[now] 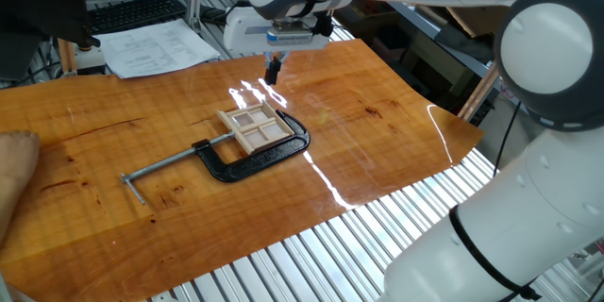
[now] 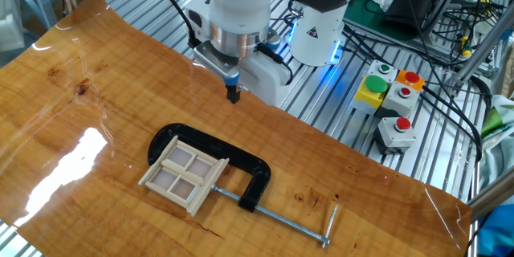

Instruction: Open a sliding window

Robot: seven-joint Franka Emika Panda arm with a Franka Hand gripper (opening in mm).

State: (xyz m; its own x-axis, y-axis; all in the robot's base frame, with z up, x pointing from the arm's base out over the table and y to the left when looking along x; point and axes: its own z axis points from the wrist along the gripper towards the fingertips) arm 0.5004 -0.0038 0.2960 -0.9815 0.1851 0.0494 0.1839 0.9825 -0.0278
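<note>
The sliding window [image 1: 255, 127] is a small light-wood frame with crossbars. It lies flat on the wooden table, held in the jaws of a black C-clamp [image 1: 247, 162]. It also shows in the other fixed view [image 2: 181, 175], with the clamp [image 2: 241, 166] around it. My gripper [image 1: 272, 72] hangs above the table behind the window, fingers close together and holding nothing. In the other fixed view the gripper [image 2: 233, 94] is high above the table, clear of the window.
The clamp's long steel screw [image 1: 168, 164] runs left across the table. Papers [image 1: 159, 47] and a keyboard [image 1: 137, 11] lie at the back left. A hand [image 1: 14, 151] rests at the left edge. A button box [image 2: 392, 100] stands on the metal bench.
</note>
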